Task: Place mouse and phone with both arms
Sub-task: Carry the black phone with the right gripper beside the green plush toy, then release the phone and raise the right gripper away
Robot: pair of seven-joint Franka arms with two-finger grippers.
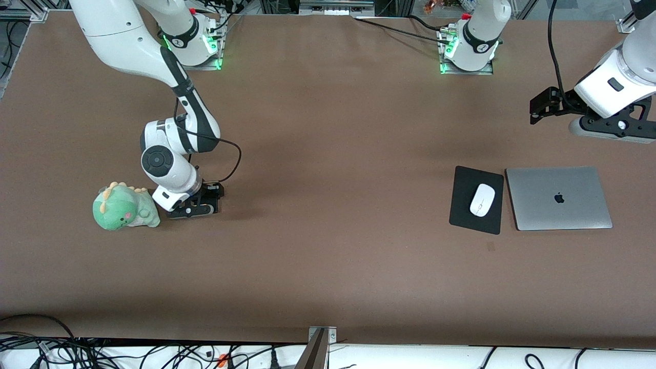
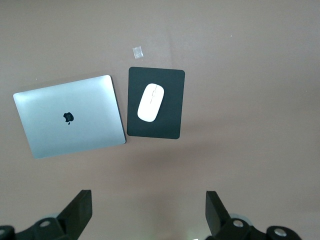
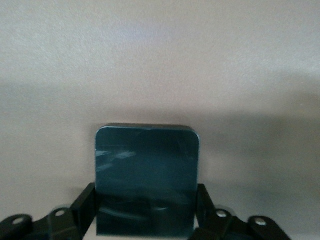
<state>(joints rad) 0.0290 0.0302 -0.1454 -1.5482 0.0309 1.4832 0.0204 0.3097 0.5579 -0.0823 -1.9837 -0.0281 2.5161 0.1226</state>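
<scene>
Easily jostled into the plush dinosaur (image 1: 124,207) on release: phone (image 3: 146,175), clamped in right gripper (image 1: 195,207) low in mid-frame. Left gripper (image 2: 148,214) waiting near the upper corner over the table (image 1: 328,266), fingers apart.

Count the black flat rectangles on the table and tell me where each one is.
2. The mouse pad lies beside the laptop, under the mouse. The phone sits between the right gripper fingers, next to the plush dinosaur.
</scene>
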